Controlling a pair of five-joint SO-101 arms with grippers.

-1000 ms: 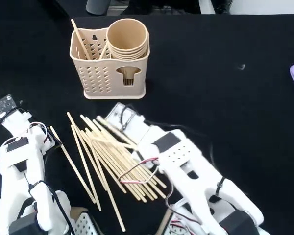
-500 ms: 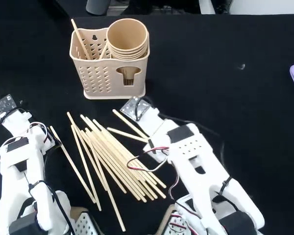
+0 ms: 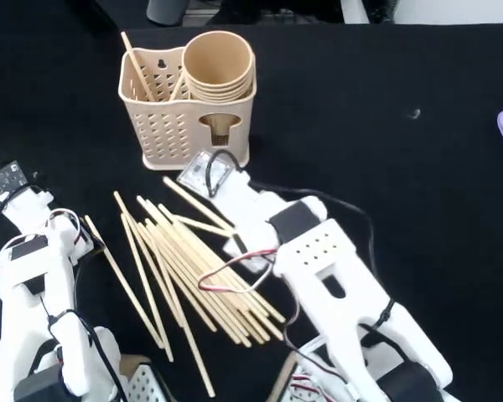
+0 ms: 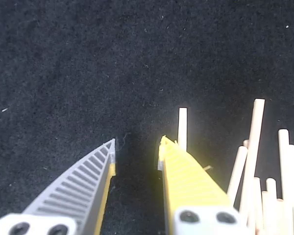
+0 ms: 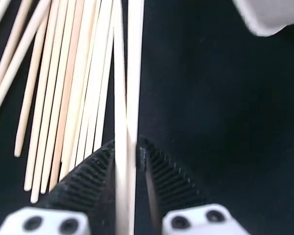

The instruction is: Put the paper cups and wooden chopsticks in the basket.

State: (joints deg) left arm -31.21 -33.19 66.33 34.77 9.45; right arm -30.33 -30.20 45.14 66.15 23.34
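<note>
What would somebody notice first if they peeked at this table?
Probably the loose pile of pale wooden chopsticks fanned across the near part of the black table. Beyond it stands a beige perforated plastic basket with a stack of tan paper cups in one compartment. The right gripper pinches two chopsticks beside the pile.

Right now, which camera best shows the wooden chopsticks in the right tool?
Right wrist view: two pale wooden chopsticks clamped close-up in the right tool. High view: they jut from under the white arm. Left wrist view: loose stick ends.
</note>
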